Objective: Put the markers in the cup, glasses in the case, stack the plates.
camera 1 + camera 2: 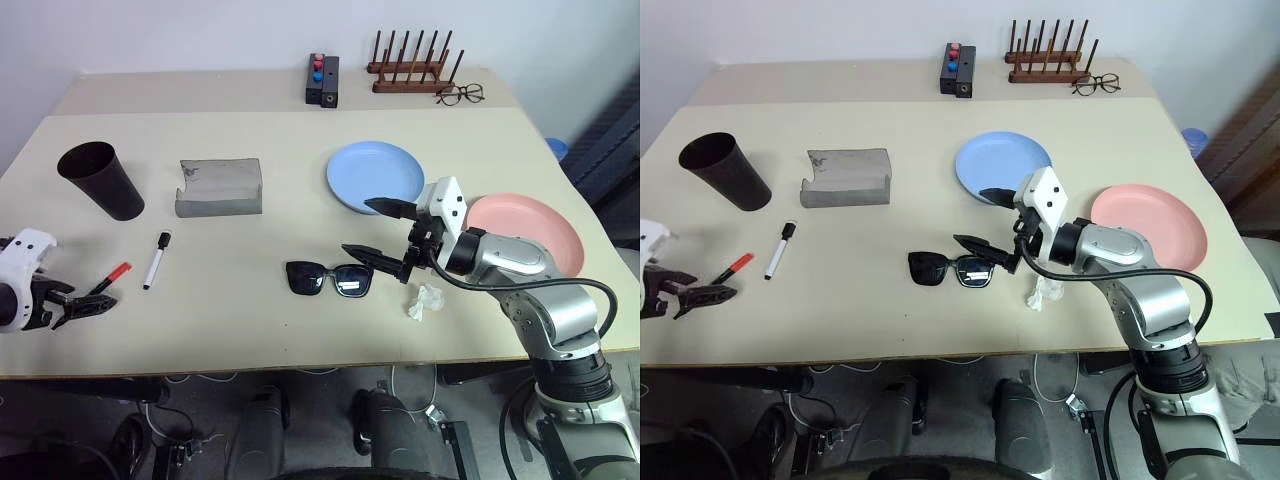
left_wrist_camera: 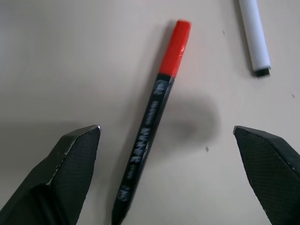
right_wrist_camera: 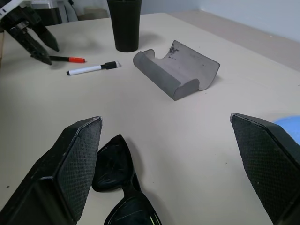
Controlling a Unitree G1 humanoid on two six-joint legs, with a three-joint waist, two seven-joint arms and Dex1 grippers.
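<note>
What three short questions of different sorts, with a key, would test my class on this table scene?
1. True or false: the red-capped marker lies on the table between the left gripper's open fingers.
2. Which plate is nearer the sunglasses? A pink plate; B blue plate.
3. Fill in: the black cup holds ___ markers.

Key: 1 true; 2 B; 3 no.

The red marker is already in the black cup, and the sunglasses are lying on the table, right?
Not quite. The red marker is not in the cup; it lies on the table, between the open fingers of the left gripper, as the left wrist view shows. The sunglasses do lie on the table.
</note>
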